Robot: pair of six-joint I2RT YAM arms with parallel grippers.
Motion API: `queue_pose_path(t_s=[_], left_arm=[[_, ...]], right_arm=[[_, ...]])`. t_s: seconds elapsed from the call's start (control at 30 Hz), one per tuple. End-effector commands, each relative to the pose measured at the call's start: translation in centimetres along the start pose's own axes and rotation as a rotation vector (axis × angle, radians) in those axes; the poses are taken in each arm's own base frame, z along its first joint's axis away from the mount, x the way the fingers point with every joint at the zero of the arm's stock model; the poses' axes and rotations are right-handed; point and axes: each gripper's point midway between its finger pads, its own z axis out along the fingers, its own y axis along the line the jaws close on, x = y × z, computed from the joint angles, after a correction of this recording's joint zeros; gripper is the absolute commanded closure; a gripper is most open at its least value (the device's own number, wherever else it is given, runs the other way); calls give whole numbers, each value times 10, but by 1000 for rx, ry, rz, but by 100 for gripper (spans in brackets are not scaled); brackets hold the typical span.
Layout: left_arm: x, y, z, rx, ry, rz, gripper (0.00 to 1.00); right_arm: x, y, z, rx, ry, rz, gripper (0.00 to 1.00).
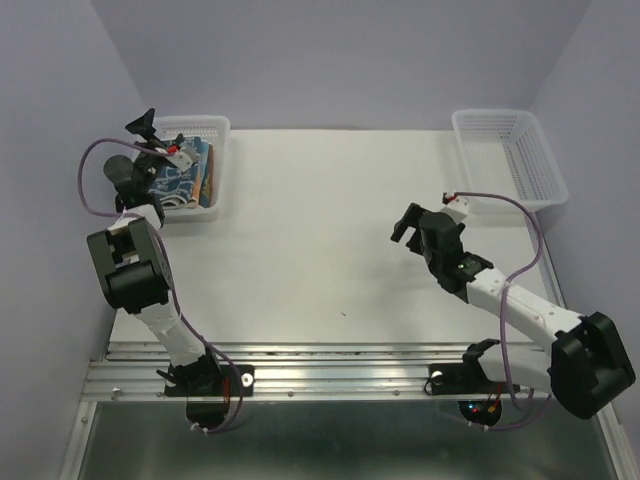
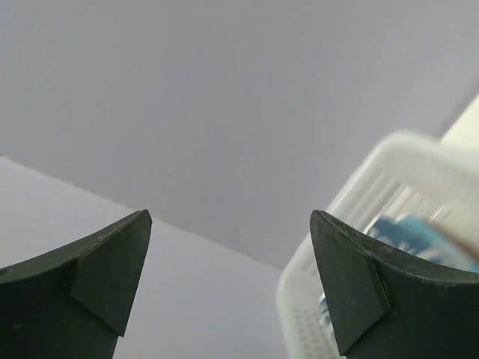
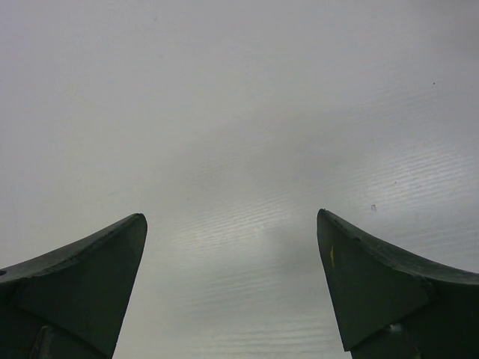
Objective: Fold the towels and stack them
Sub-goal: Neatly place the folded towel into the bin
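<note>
The towels [image 1: 183, 180] lie bunched in the white mesh basket [image 1: 216, 127] at the far left; a blue-white patterned one is on top, with a brown-orange one [image 1: 209, 168] at its right. My left gripper [image 1: 143, 124] is open and empty, raised just left of the basket's far corner. In the left wrist view the left gripper [image 2: 230, 217] points at the wall, with the basket [image 2: 352, 239] and a blue towel [image 2: 415, 230] at the right. My right gripper [image 1: 404, 227] is open and empty over the bare table, and the right wrist view shows the same [image 3: 231, 217].
A second white mesh basket [image 1: 540, 178] stands empty at the far right. The white table [image 1: 320, 230] lies between the two baskets. Lilac walls close in the back and both sides. A metal rail runs along the near edge.
</note>
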Motion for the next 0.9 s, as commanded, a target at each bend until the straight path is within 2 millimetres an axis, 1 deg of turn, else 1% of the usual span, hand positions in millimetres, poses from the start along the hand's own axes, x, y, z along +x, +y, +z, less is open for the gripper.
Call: queue_pose_path(t_s=[0.0, 0.03, 0.07, 0.1, 0.13, 0.17, 0.2, 0.23, 0.27, 0.3, 0.33, 0.37, 0.4, 0.43, 0.47, 0.5, 0.53, 0.57, 0.6, 0.63, 0.67, 0.7, 0.73, 0.77, 0.8, 0.83, 0.87], left_arm=[[-178, 97, -25, -267, -476, -246, 1], [-203, 101, -37, -290, -519, -288, 1], [-230, 96, -37, -281, -574, -343, 1], [-246, 93, -40, -282, -595, -372, 1], [-265, 97, -53, -327, -602, -401, 1], [-279, 95, -56, -336, -614, -446, 1], [-283, 86, -51, -315, -580, -524, 1], [-319, 85, -57, -302, -627, -586, 1], [-311, 75, -46, -292, -528, -722, 1], [-317, 73, -44, -275, -503, -810, 1], [-337, 85, -45, -294, -512, -914, 1], [-337, 83, -41, -286, -473, -1005, 1], [-327, 58, -30, -226, -347, -1215, 1], [-316, 67, -28, -313, -267, -1311, 1], [-316, 53, -24, -305, -193, -1402, 1], [-308, 41, -22, -320, -113, -1510, 1], [-296, 14, -23, -301, 33, -1577, 1], [-284, 0, -27, -342, 127, -1611, 1], [-280, -28, -33, -312, 234, -1632, 1], [-277, -50, -42, -303, 290, -1653, 1], [-270, -62, -50, -339, 346, -1644, 1], [-271, -92, -63, -320, 428, -1666, 1], [-258, -99, -73, -393, 495, -1653, 1], [-249, -117, -87, -398, 593, -1635, 1], [-248, -119, -88, -422, 600, -1642, 1], [-240, -139, -102, -413, 699, -1605, 1], [-233, -147, -110, -445, 751, -1606, 1]], right_arm=[[-8, 6, -18, -71, -34, 80, 0], [-7, 4, -21, -72, -37, 102, 0], [-12, 5, -27, -84, -48, 120, 0], [-14, 5, -30, -91, -53, 131, 0], [-12, 5, -32, -103, -44, 144, 0], [-12, 5, -34, -107, -49, 152, 0], [-11, 9, -36, -136, -41, 163, 0], [-9, 11, -38, -155, -35, 167, 0], [-6, 13, -39, -170, -17, 167, 0], [-4, 15, -40, -178, -5, 169, 0], [0, 15, -39, -178, 14, 164, 0], [2, 16, -39, -181, 26, 161, 0], [9, 12, -40, -158, 59, 148, 0], [11, 10, -39, -144, 72, 151, 0], [14, 8, -38, -131, 82, 143, 0], [17, 3, -38, -110, 94, 132, 0], [19, 1, -38, -98, 100, 130, 0], [20, -2, -38, -87, 99, 127, 0], [22, -7, -38, -67, 100, 123, 0], [25, -11, -38, -55, 105, 120, 0], [26, -14, -38, -50, 101, 118, 0], [26, -16, -40, -47, 95, 124, 0], [29, -20, -40, -40, 96, 124, 0], [31, -21, -41, -40, 94, 124, 0], [30, -23, -42, -41, 89, 125, 0], [27, -23, -45, -47, 82, 131, 0], [30, -26, -46, -43, 84, 129, 0]])
